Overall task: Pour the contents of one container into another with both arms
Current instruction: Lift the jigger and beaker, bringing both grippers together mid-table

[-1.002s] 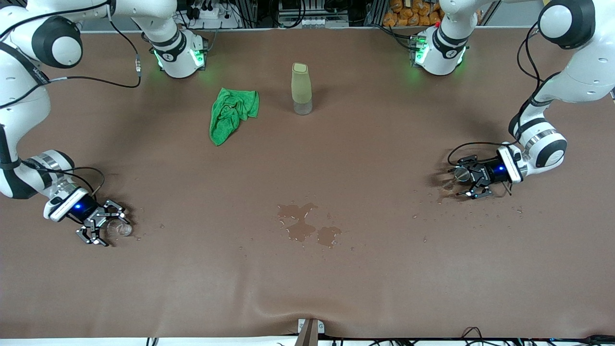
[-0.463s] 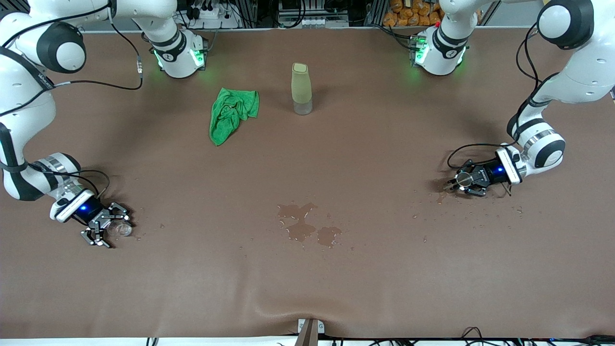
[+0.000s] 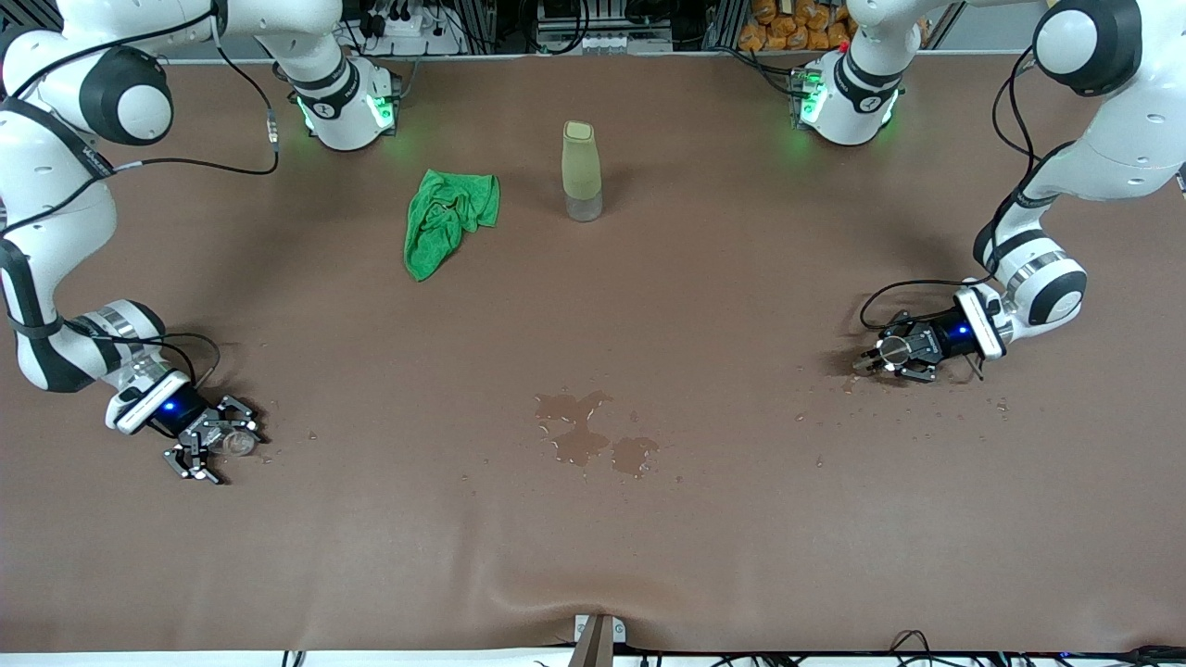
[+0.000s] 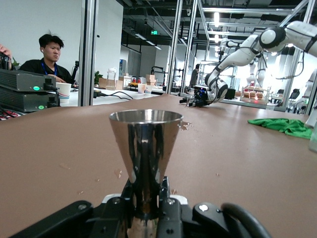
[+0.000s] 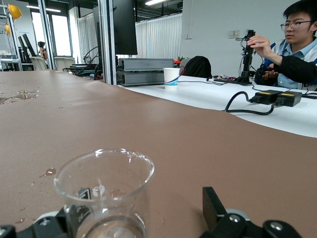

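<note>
Shiny silver metal cup point(image 4: 145, 148) upright, rim up, stem clamped in left claw point(image 3: 888, 354) at that arm's desk point(image 3: 593, 537) end, base hidden, small clear glass cup point(image 5: 105, 191) upright between spread fingers of right claw point(image 3: 215, 443), bottom cut off

Brown-covered desk point(image 3: 741, 519) with a wet patch point(image 3: 593, 435). White walls point(image 5: 233, 25), metal frame posts point(image 4: 89, 49), ceiling strip lights point(image 4: 216, 12), white side tables point(image 5: 277, 114).
</note>
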Controlling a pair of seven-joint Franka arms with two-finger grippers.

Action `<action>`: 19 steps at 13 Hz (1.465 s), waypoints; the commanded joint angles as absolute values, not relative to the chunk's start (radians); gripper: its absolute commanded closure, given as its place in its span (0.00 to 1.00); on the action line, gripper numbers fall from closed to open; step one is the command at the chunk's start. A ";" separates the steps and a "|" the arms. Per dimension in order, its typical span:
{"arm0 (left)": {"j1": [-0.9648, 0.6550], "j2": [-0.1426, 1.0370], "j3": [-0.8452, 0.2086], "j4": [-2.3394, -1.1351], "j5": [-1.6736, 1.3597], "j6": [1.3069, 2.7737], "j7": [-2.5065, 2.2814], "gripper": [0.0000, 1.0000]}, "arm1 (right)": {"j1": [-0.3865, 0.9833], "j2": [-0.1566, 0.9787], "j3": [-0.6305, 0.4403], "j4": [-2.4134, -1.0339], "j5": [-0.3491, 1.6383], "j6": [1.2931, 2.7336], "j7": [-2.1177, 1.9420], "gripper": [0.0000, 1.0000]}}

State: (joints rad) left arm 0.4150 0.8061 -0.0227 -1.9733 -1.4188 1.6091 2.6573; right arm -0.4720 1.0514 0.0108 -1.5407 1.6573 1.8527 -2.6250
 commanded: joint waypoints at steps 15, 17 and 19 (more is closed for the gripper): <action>0.037 0.356 -0.011 -2.144 -1.633 1.873 2.295 1.00 | -0.407 1.065 0.006 -1.460 1.686 1.852 -2.625 1.00; -0.030 0.364 -0.012 -2.143 -1.721 1.907 2.321 1.00 | -0.358 1.063 0.006 -1.431 1.687 1.852 -2.603 1.00; -0.090 0.365 -0.011 -2.141 -1.810 1.928 2.356 1.00 | -0.296 1.045 0.008 -1.425 1.689 1.853 -2.495 1.00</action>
State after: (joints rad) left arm -0.0493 0.3865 -0.0223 -2.1228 -1.7399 1.9082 2.3184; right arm -0.3536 1.0551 0.0183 -1.4472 1.6659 1.8515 -2.5762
